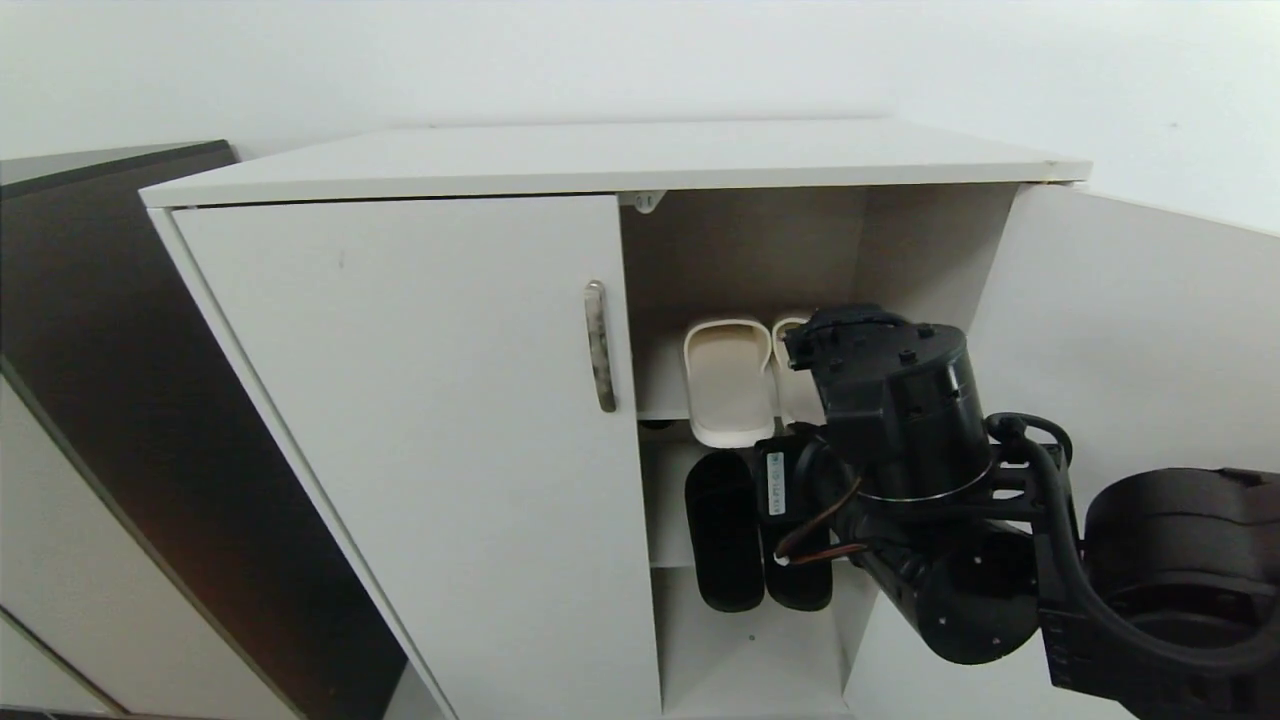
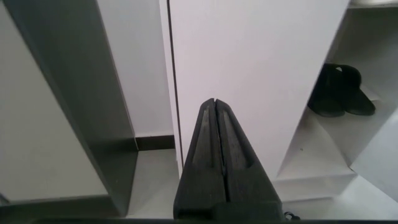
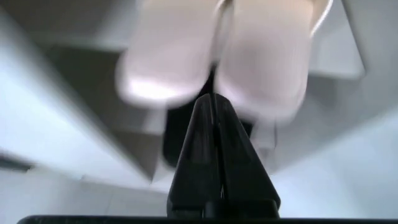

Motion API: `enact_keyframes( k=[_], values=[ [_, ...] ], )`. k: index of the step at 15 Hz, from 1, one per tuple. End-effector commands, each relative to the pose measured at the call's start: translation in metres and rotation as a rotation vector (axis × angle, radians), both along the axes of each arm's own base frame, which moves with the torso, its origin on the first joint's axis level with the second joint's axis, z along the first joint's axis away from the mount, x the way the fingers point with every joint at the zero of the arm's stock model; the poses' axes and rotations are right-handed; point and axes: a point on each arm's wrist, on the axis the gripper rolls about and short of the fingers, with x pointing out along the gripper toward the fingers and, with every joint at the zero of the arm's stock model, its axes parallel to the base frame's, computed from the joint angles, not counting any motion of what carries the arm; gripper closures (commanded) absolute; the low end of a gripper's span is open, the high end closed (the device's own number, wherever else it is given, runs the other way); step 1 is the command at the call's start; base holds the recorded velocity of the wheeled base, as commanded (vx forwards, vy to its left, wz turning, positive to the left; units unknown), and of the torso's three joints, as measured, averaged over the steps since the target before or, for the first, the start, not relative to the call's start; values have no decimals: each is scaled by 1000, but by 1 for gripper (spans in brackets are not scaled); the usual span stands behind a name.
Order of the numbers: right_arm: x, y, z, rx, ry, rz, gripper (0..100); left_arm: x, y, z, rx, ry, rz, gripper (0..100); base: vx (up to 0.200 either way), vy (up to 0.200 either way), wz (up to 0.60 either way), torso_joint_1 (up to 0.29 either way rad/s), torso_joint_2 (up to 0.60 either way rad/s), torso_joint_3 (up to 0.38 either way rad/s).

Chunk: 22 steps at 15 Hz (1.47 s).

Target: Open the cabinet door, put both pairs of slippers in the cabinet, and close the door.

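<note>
Head view: white slippers (image 1: 730,380) sit on the upper shelf and black slippers (image 1: 725,530) on the one below. The open door (image 1: 1140,330) looks a light, stiff panel, best pushed on its face.
Left wrist view: left gripper (image 2: 214,102) clenched and empty, near the left door (image 2: 249,74).
Right wrist view: right gripper (image 3: 214,98) clenched and empty, close to the white slippers.

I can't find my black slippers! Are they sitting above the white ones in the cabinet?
No, the black slippers lie one level below the white slippers inside the open cabinet.
</note>
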Motion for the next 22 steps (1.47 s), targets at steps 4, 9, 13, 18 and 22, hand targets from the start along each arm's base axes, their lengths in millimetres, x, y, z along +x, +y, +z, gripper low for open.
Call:
enact_keyframes(
  k=[4, 9, 13, 18, 22],
  values=[
    [0, 0, -9, -23, 17, 0, 100, 0, 0, 0, 0, 0, 0, 100, -200, 0, 0, -1, 2, 1],
    [0, -1, -11, -25, 18, 0, 100, 0, 0, 0, 0, 0, 0, 100, -200, 0, 0, 2, 4, 5],
    [0, -1, -13, -18, 14, 1, 100, 0, 0, 0, 0, 0, 0, 100, -200, 0, 0, 1, 1, 2],
    [0, -2, -13, -18, 13, 1, 100, 0, 0, 0, 0, 0, 0, 100, -200, 0, 0, 2, 1, 4],
    [-2, -3, -19, -60, 22, 10, 100, 0, 0, 0, 0, 0, 0, 100, -50, 0, 0, 1, 2, 1]
  ],
)
